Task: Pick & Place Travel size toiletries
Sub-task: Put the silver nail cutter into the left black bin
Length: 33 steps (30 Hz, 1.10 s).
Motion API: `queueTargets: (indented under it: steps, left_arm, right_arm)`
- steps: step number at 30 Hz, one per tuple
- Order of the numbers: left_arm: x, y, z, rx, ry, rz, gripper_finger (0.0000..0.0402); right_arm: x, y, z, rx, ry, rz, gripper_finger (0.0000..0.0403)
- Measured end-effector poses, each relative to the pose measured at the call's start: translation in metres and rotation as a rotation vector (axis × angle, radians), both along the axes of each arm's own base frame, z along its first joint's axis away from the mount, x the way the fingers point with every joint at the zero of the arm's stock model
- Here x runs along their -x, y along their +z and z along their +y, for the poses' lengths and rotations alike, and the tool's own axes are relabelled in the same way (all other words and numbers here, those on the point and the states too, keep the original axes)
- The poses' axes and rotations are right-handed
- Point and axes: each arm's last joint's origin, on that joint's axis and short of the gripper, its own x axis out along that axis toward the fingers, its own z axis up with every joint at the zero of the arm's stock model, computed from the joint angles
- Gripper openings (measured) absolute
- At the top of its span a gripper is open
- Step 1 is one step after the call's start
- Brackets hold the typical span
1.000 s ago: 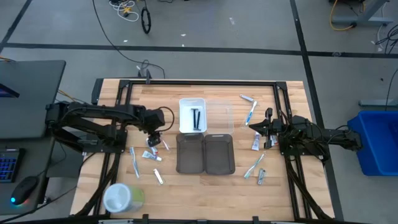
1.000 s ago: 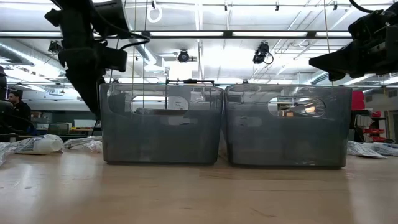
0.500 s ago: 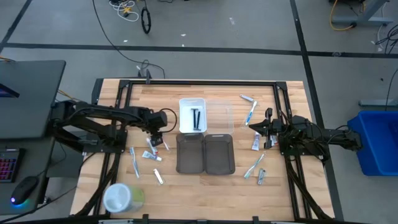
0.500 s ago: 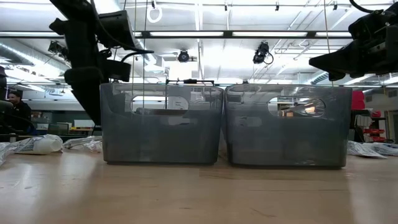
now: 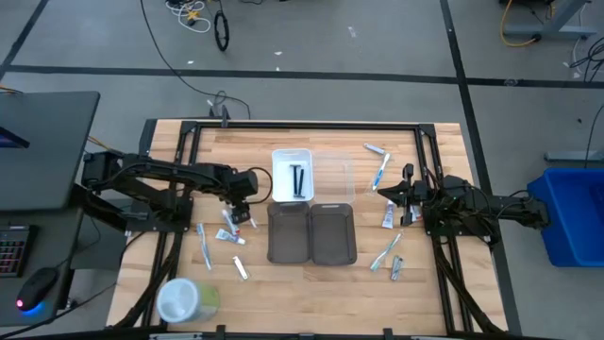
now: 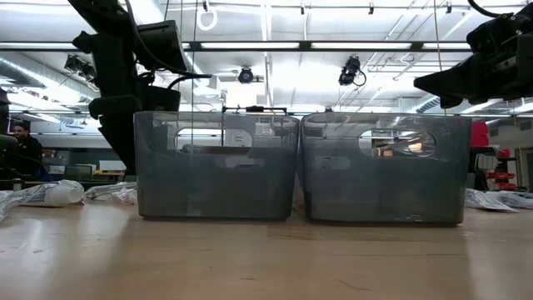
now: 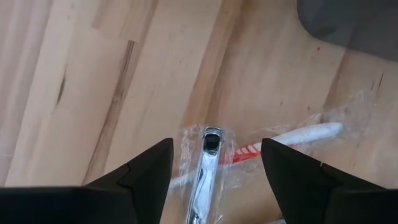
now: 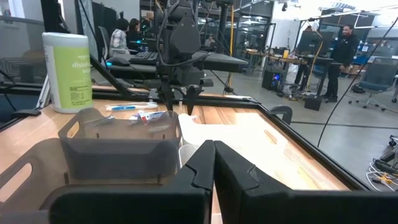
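Observation:
My left gripper [image 7: 216, 142] [image 5: 240, 208] is open and points down over a small cluster of toiletries left of the grey trays. Its fingers stand on either side of a shiny slim item in a clear wrapper [image 7: 207, 163], without touching it. A white-and-red toothbrush in wrap [image 7: 292, 135] lies across behind it. More tubes and a toothbrush [image 5: 203, 244] lie flat nearby. The white tray [image 5: 293, 176] holds black sticks. My right gripper [image 8: 213, 147] [image 5: 385, 192] is shut and hovers on the right, among scattered tubes and toothbrushes [image 5: 381, 172].
Two grey trays [image 5: 311, 233] sit side by side at the table's centre, with a clear tray [image 5: 336, 178] beside the white one. A round white-and-green container [image 5: 185, 300] stands at the near left corner. People work in the room beyond.
My left arm has shifted a little toward the table's right, closer to the grey trays, and its wrist has turned somewhat. The right arm has kept still.

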Motion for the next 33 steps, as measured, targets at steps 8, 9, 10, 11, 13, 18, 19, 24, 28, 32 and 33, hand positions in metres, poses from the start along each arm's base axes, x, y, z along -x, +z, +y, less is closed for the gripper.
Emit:
queueTargets:
  steps: [8,9,10,11,13,18,19,24,28,32,33]
  left_arm:
    - [-0.002,-0.007,0.001,-0.009,-0.015,0.034,0.0262]
    - [-0.004,-0.01,0.001,-0.008,-0.016,0.041,0.026]
    - [-0.006,-0.012,0.001,-0.008,-0.017,0.045,0.0259]
    - [-0.007,-0.015,0.001,-0.007,-0.018,0.053,0.0258]
    - [-0.01,-0.018,0.001,-0.005,-0.023,0.049,0.0256]
    - [-0.011,-0.019,0.001,-0.002,-0.023,0.05,0.0254]
    - [-0.01,-0.019,0.001,0.0,-0.024,0.051,0.0254]
    - [-0.009,-0.02,0.0,0.027,-0.025,0.059,0.0254]
    - [-0.008,-0.02,0.0,0.03,-0.023,0.073,0.0245]
    - [-0.007,-0.02,0.0,0.032,-0.02,0.081,0.0217]
    - [-0.007,-0.02,0.0,0.033,-0.017,0.08,0.0209]
  right_arm:
    - [0.0,0.0,0.0,0.0,0.0,0.0,0.0013]
    - [0.0,0.0,0.0,0.0,0.0,0.0,0.0013]
    - [0.0,0.0,0.0,0.0,0.0,0.0,0.0013]
    - [0.0,0.0,0.0,0.0,0.0,0.0,0.0013]
    - [0.0,0.0,0.0,0.0,0.0,0.0,0.0014]
    - [0.0,0.0,0.0,0.0,0.0,0.0,0.0013]
    - [0.0,0.0,0.0,0.0,0.0,0.0,0.0014]
    - [0.0,0.0,0.0,0.0,0.0,0.0,0.0013]
    - [0.0,0.0,0.0,0.0,0.0,0.0,0.0014]
    - [0.0,0.0,0.0,0.0,0.0,0.0,0.0013]
    - [0.0,0.0,0.0,0.0,0.0,0.0,0.0013]
